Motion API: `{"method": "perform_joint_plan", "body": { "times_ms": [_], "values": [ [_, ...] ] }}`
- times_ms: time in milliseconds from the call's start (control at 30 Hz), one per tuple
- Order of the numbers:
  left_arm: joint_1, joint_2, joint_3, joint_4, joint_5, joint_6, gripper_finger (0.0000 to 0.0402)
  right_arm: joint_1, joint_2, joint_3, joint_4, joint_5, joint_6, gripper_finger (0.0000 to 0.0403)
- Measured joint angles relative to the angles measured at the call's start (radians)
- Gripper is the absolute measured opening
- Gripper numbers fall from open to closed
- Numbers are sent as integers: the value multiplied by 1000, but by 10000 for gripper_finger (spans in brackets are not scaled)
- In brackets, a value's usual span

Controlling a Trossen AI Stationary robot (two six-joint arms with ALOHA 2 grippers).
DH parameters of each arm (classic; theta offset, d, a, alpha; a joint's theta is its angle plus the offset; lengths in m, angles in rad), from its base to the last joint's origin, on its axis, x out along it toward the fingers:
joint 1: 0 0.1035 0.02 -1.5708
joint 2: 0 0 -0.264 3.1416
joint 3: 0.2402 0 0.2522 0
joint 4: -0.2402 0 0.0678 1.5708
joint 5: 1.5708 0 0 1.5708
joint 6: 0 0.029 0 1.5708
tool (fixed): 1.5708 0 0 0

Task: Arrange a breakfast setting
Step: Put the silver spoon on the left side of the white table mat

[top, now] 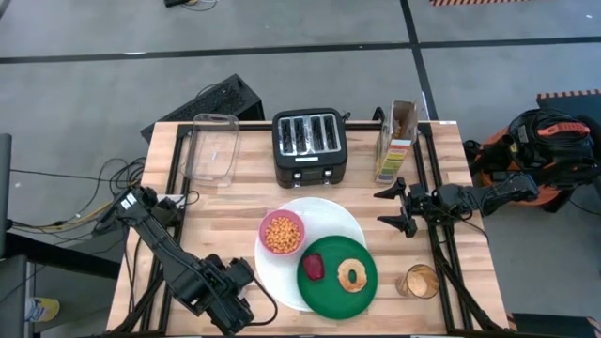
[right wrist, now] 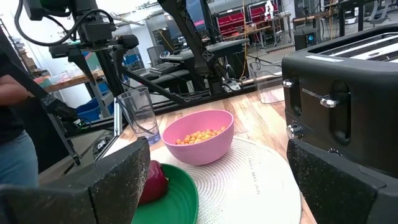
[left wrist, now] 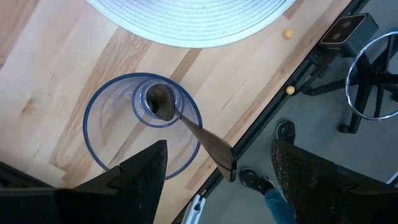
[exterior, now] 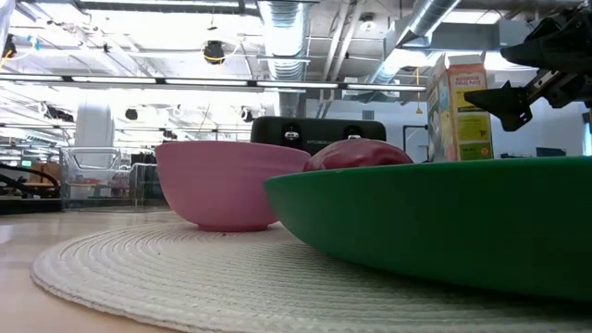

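Note:
A large white round plate (top: 324, 218), ribbed like a woven mat, carries a small pink bowl (top: 282, 232) of orange cereal and a dark-green plate (top: 331, 289). On the green plate lie a red food piece (top: 314, 267) and a toasted bagel ring (top: 353, 275). A tumbler of orange drink (top: 421, 280) stands to the right. My left gripper (left wrist: 219, 149) is open above a clear tumbler (left wrist: 109, 134) at the table's near edge. A metal spoon (left wrist: 186, 121) stands in that tumbler, bowl down, handle leaning on the rim. My right gripper (top: 399, 207) is open and empty, right of the white plate.
A black four-slot toaster (top: 310, 145), a clear rectangular container (top: 214, 145) and a carton (top: 399, 141) stand along the far side. The table's near edge (left wrist: 267, 118) runs close beside the tumbler with the spoon. A person stands beside the table in the right wrist view (right wrist: 15, 149).

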Motion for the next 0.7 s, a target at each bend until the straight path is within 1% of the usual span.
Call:
{"method": "perform_joint_plan", "body": {
  "times_ms": [167, 233, 400, 533, 700],
  "values": [
    [-1, 0, -1, -3, 0, -4, 270, 0, 0, 0, 0, 0, 0, 398],
    [-2, -1, -21, 9, 0, -4, 270, 0, 0, 0, 0, 0, 0, 398],
    [0, 1, -70, 32, 49, 5, 260, 0, 0, 0, 0, 0, 0, 398],
    [6, 0, -69, 36, 46, 22, 233, 0, 0, 0, 0, 0, 0, 398],
    [7, 0, -69, 40, 45, 31, 174, 0, 0, 0, 0, 0, 0, 398]
  ]
}}
